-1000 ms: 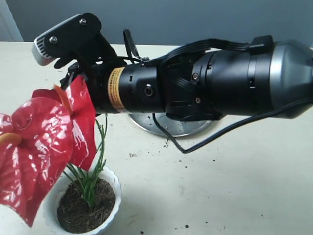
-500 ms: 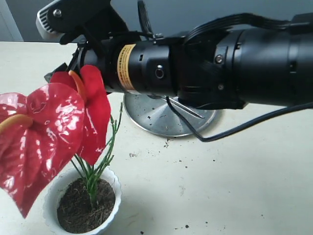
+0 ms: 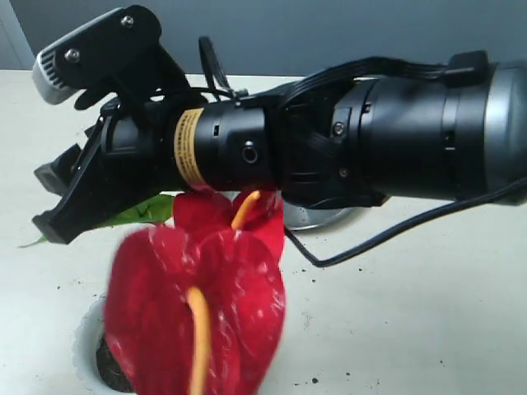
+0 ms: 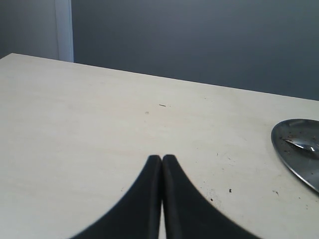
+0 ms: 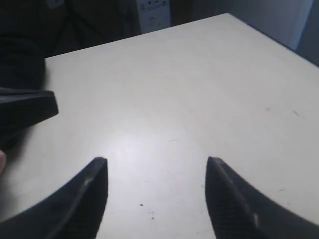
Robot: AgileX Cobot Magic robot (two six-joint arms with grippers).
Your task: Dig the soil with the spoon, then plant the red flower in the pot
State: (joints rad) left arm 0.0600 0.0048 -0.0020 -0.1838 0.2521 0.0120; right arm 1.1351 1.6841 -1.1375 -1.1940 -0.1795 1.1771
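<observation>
**Exterior view.** The red flower [image 3: 198, 313], an artificial anthurium of glossy heart-shaped spathes and orange-yellow spadices, stood in the small white pot [image 3: 82, 344] with the fluted rim, on the pale matte counter [image 3: 412, 329]. Its image was blurred, and it hid most of the dark, crumbly soil [image 3: 109, 372]. A broad green leaf [image 3: 136, 212] showed behind the spathes. My right gripper [image 3: 48, 204], of matte black plastic, hung near the flower's top with its jaws spread wide.

**Right wrist view.** I saw nothing between those jaws.

**Left wrist view.** My left gripper [image 4: 162, 199] had its fingers pressed together, empty, over bare counter. Near it lay the round steel plate [image 4: 299, 159], speckled with dark crumbs.

**Handling.** I judged the flower light but top-heavy. Its spathes looked slippery and easily creased, its thin stems springy. The best hold would be low on the bunched stems, just above the soil.
</observation>
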